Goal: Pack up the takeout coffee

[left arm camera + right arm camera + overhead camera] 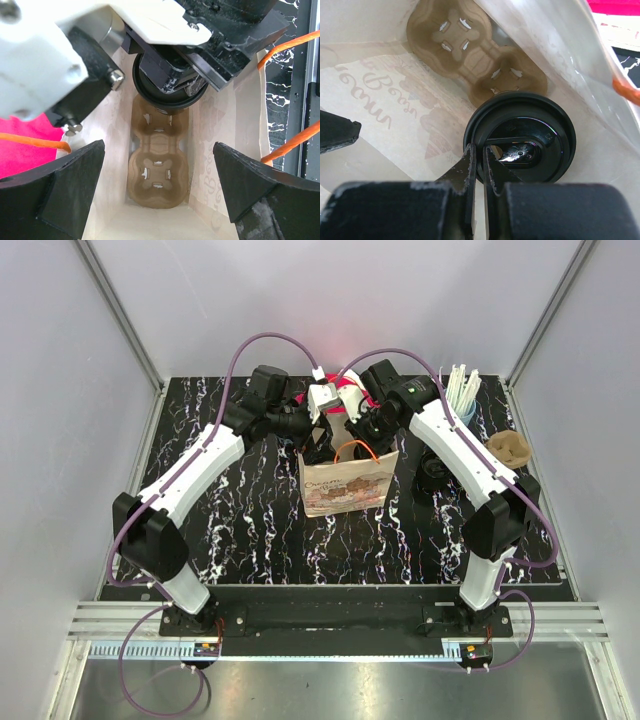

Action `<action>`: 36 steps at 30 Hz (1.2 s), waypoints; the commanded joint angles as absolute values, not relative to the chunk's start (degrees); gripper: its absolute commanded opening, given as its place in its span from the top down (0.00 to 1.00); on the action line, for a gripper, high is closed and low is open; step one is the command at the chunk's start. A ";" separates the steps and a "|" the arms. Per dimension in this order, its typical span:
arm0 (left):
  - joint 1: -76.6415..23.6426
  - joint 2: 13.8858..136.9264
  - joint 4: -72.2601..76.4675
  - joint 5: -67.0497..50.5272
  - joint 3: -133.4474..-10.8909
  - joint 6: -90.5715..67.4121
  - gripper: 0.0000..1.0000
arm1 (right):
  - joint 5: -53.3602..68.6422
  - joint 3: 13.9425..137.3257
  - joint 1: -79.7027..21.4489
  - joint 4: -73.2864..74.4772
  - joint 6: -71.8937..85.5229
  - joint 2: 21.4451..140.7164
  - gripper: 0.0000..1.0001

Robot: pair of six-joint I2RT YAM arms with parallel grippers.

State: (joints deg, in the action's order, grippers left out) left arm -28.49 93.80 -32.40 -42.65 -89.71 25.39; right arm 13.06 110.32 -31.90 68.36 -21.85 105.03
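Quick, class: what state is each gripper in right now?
Left gripper: open, holding nothing, at the mouth of the printed paper bag.
Right gripper: shut on the rim of the black round plastic cup lid.

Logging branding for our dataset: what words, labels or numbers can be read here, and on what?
"Cream Bear" (roughly): cursive print showing through the paper bag wall, right wrist view; the rest is unclear.
Bag front, top view: a cursive line, too small to read.
Nothing else shows text.
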 commanded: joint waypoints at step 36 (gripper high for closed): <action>-28.21 92.02 -28.21 -43.07 -89.82 22.85 0.01 | 13.80 104.59 -32.61 60.21 -25.92 101.69 1.00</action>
